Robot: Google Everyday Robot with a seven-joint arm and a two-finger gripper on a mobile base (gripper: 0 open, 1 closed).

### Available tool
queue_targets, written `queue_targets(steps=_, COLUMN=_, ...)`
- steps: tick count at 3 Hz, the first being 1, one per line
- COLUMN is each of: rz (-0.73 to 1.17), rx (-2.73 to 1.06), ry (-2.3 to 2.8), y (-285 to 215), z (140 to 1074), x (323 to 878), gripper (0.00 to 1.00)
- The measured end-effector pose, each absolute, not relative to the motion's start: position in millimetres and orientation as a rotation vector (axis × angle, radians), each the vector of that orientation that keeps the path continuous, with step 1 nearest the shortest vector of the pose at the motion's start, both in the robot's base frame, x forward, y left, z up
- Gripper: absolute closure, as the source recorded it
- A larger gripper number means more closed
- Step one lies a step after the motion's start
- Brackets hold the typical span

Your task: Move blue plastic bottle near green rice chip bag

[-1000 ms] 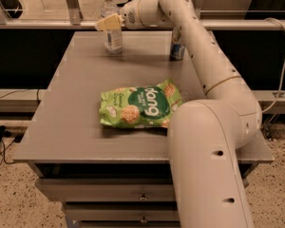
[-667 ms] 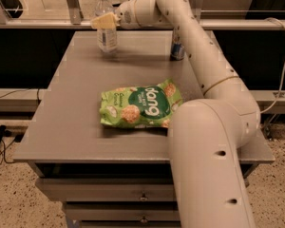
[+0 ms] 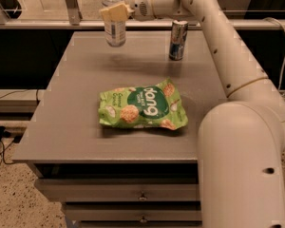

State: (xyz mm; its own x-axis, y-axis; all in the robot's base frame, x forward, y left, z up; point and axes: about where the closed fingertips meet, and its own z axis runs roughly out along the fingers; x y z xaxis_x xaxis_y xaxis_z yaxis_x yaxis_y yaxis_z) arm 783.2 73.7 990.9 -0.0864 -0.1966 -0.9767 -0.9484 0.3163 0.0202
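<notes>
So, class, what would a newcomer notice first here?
The bright green bag in the middle of the table, and the big white arm rising at the right. At the far edge, the gripper clamps a clear bottle, with a can standing to its right.

Your grey desk (image 3: 71,108) carries the green rice chip bag (image 3: 142,107) lying flat near its middle and a silver-blue can (image 3: 178,40) upright toward the far edge, while your pincer (image 3: 115,11) grips the blue plastic bottle (image 3: 115,32) above the far-left part.
</notes>
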Motion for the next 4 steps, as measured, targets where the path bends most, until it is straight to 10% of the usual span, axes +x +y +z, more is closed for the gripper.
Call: queue_targets(steps=4, rz=0.986, rx=-1.331, ry=1.385, y=-7, z=937, x=665, gripper=1.00)
